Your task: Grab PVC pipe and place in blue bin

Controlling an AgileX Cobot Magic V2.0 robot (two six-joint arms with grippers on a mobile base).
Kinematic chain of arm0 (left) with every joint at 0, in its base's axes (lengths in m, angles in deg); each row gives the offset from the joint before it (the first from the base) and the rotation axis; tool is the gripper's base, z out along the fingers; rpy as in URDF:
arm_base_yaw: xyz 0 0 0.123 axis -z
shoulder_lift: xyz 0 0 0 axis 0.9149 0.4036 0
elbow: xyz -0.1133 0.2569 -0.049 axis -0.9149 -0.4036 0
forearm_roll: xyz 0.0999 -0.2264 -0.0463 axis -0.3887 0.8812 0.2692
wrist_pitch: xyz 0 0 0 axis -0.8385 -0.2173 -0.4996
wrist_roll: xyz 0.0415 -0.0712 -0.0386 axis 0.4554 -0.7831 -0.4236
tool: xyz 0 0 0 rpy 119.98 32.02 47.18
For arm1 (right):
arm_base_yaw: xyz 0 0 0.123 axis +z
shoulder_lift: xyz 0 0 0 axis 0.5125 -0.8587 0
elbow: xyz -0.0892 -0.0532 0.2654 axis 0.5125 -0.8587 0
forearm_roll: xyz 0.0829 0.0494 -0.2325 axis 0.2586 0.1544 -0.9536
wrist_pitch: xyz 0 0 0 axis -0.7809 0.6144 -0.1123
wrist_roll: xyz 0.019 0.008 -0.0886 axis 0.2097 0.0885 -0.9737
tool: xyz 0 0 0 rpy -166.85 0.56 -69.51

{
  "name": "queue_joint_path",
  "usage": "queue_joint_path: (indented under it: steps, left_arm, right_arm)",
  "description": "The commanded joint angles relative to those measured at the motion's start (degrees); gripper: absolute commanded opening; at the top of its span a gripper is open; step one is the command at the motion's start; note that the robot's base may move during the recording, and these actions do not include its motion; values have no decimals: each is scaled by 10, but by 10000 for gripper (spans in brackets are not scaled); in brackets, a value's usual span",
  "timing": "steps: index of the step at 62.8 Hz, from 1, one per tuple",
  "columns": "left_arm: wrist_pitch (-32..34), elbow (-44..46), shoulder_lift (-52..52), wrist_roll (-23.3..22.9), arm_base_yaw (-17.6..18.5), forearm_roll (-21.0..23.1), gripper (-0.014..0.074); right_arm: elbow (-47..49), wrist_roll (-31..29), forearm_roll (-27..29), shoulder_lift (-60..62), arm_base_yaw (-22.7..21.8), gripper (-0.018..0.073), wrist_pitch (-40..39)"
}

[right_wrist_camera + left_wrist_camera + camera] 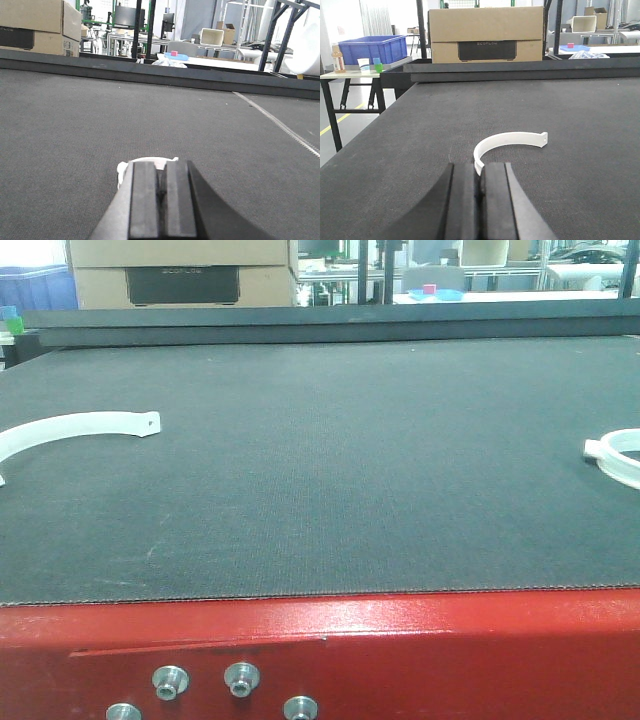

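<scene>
Well, my left fingers (465, 195) are clenched on nothing at bottom centre, with a white curved band (507, 140) ending just at their tips. My right fingers (145, 195) are pressed together too, and the PVC pipe (124, 172) lies on the table (75, 125) just beyond them. The blue bin (370, 50) stands upper left in the left wrist view, well apart.

The PVC pipe (90, 425) lies on the worktop (330, 480) at the frame's left edge, a second curved piece (598, 452) at the right edge, and a box (180, 270) stands behind at upper left.
</scene>
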Motion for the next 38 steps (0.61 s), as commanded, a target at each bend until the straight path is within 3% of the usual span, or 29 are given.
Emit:
queue_joint_path:
  steps: [1, 38]
  left_arm:
    - [13, 2, -1, 0, -1, 4, -111]
    - [8, 2, -1, 0, -1, 8, -111]
  right_arm:
    - [0, 0, 0, 2, 0, -162, -15]
    - [0, 0, 8, 2, 2, -162, -14]
